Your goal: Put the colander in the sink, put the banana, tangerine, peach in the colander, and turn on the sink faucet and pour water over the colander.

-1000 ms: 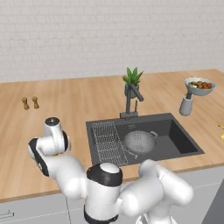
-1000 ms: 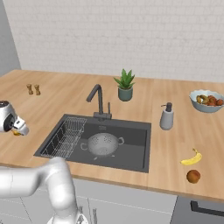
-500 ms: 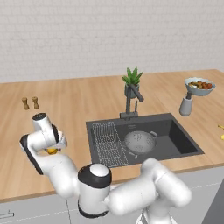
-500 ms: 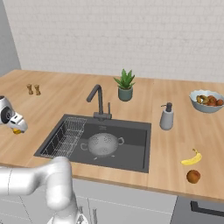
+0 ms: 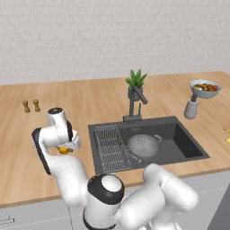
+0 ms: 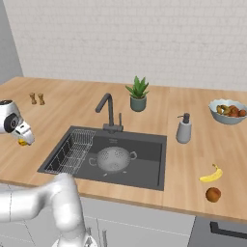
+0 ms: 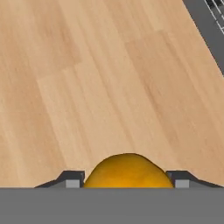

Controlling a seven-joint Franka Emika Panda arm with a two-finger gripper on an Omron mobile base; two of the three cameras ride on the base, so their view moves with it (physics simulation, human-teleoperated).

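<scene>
Gripper (image 7: 127, 181) fingers sit on either side of the tangerine (image 7: 127, 171), closed against its flanks in the hand view, so the fruit looks clamped between them. This happens above the wooden counter (image 5: 27, 143) to the left of the sink (image 5: 188, 148), a little way off its rim, with the hand pointed down at the board.

The colander (image 5: 143, 146) already rests inside the sink, beside the wire rack (image 5: 110, 146) and below the sink faucet (image 5: 134, 105), so the first step seems finished and the fruit-loading step is in hand, with the tangerine first. The next move calls for carrying the fruit over the rack side of the sink, and releasing it above the colander's open bowl.

The banana (image 6: 212, 174) and the peach (image 6: 212, 194) lie on the counter right of the sink, near the front edge, close together.
</scene>
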